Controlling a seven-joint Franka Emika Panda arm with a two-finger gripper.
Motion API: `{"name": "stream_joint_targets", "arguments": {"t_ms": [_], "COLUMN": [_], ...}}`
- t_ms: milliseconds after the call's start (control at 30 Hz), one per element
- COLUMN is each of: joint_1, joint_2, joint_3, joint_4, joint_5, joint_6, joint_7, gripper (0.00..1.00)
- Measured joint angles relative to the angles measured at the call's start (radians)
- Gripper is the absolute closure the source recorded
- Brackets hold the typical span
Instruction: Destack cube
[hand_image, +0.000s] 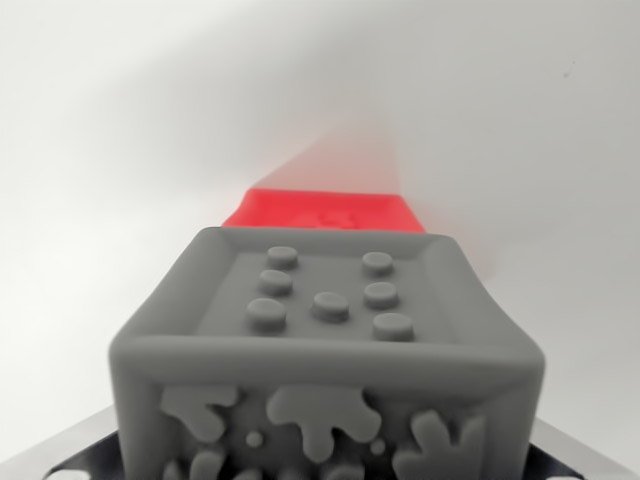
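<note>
Behind grey cube (325, 340), unlabelled red cube (322, 211)

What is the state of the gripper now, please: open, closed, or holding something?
Gripper: holding the grey cube. Its fingers are visible at the bottom corners of the wrist view; the grey cube fills the foreground, with the red cube behind it.

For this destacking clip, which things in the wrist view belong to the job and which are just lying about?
Part of the job:
- grey cube, close to the camera, raised studs on its top face
- red cube, only a strip of it showing beyond the grey one

Just there:
- white surface around both cubes
- nothing else loose in view; the gripper's fingers show at the bottom corners
</note>
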Motion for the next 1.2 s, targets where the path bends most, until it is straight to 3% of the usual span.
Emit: {"name": "stream_joint_targets", "arguments": {"t_ms": [900,1200], "joint_1": [0.017,0.045], "joint_2": [-0.137,-0.142], "joint_3": [-0.022,-0.022], "joint_4": [-0.008,-0.030], "joint_5": [-0.023,-0.025], "joint_6": [-0.121,-0.116], "joint_7": [0.014,0.026], "gripper": [1.00,1.00]}}
